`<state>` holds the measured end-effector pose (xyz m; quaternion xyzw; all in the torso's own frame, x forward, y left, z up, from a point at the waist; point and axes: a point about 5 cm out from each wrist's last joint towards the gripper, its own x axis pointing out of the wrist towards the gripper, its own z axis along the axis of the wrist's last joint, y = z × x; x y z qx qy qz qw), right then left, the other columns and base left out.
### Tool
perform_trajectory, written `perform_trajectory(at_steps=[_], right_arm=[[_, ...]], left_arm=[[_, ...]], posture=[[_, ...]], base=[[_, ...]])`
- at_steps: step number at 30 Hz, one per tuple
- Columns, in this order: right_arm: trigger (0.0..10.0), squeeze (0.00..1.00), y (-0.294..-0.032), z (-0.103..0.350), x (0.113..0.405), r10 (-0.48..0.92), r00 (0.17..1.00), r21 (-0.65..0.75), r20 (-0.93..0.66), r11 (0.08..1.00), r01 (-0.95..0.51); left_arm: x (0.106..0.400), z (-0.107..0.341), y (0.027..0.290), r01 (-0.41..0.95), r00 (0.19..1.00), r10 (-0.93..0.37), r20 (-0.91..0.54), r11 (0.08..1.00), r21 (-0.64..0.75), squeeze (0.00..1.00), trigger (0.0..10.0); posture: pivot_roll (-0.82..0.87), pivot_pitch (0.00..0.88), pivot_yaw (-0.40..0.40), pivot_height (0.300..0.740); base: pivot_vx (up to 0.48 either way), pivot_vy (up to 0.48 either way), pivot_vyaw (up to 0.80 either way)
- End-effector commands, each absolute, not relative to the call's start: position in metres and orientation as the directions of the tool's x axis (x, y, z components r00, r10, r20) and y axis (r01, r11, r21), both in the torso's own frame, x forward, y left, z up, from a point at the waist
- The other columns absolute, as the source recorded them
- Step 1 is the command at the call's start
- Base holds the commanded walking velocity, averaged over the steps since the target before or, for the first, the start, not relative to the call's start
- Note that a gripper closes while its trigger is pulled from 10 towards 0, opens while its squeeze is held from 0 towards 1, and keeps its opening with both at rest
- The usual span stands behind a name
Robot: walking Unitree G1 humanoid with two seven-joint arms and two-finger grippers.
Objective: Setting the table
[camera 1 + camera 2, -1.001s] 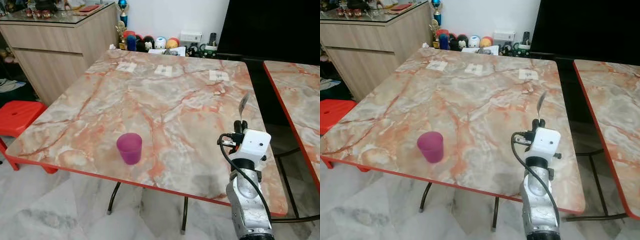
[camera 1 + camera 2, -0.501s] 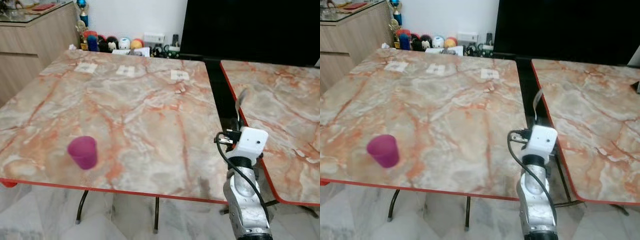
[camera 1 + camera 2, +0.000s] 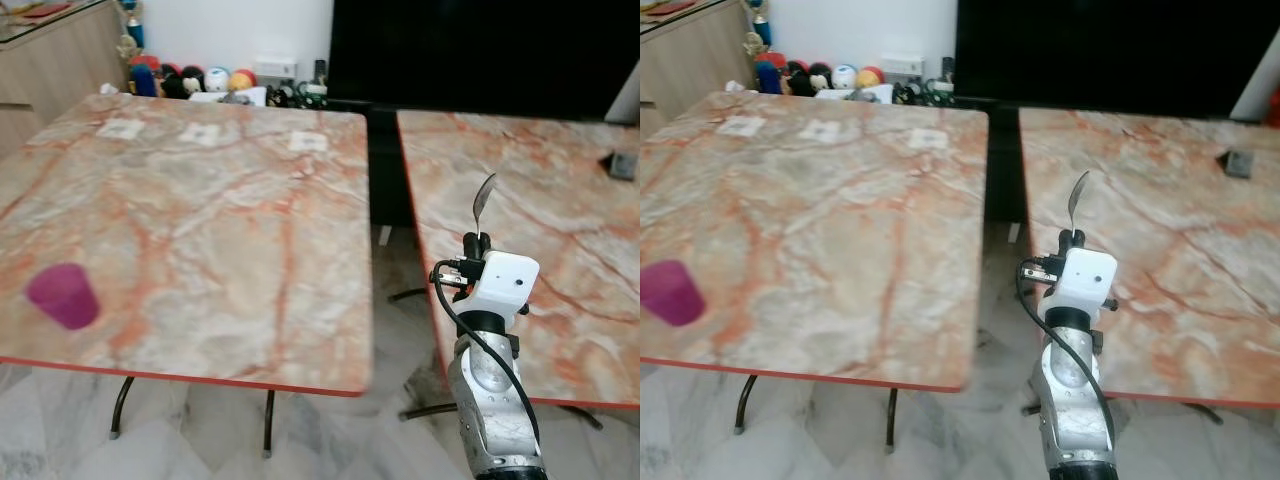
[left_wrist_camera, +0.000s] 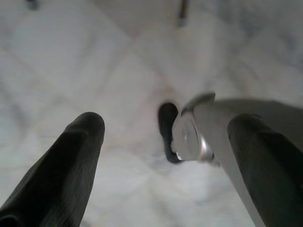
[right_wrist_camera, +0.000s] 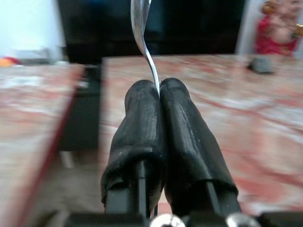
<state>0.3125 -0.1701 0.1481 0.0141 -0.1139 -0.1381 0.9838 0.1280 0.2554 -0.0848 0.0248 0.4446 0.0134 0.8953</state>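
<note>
Transport step, by my read. Right tool (image 5: 158, 94) clamped on spoon (image 3: 484, 198), raised over right tabletop (image 3: 560, 190) near edge. Left tool (image 4: 165, 137) apart, hanging above floor. Purple cup (image 3: 62, 296) on left tabletop (image 3: 220, 200). Next: lower spoon onto a tabletop, release.

No text, label, brand, number or sign can be read anywhere. The three pale paper squares (image 3: 202, 133) lying along the far edge of the left desk (image 3: 200, 220) are too small and blurred to show any writing, and the small dark object (image 3: 621, 165) on the right desk (image 3: 560, 230) carries no legible mark.
</note>
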Motion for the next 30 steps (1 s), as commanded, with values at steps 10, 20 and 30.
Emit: perform_trajectory(at_steps=[10, 20, 30], right_arm=[[10.0, 0.0, -0.172, 0.166, 0.314, -0.286, 0.916, 0.076, 0.282, 0.958, 0.275], [10.0, 0.0, -0.18, 0.178, 0.313, -0.315, 0.891, 0.078, 0.328, 0.949, 0.307], [10.0, 0.0, -0.183, 0.179, 0.313, -0.331, 0.884, 0.091, 0.331, 0.943, 0.319]], left_arm=[[0.119, -0.087, 0.26, 0.003, 0.577, 0.053, -0.815, 0.998, 0.068, 0.0, 10.0], [0.119, -0.087, 0.26, 0.004, 0.577, 0.052, -0.815, 0.998, 0.067, 0.0, 10.0], [0.119, -0.087, 0.26, 0.004, 0.579, 0.052, -0.814, 0.998, 0.066, 0.0, 10.0]], posture=[[0.01, 0.081, -0.024, 0.74], [0.01, 0.081, -0.024, 0.74], [0.01, 0.078, -0.023, 0.74]], base=[[0.0, -0.42, 0.0], [0.0, -0.42, 0.0], [0.0, -0.421, -0.4]])
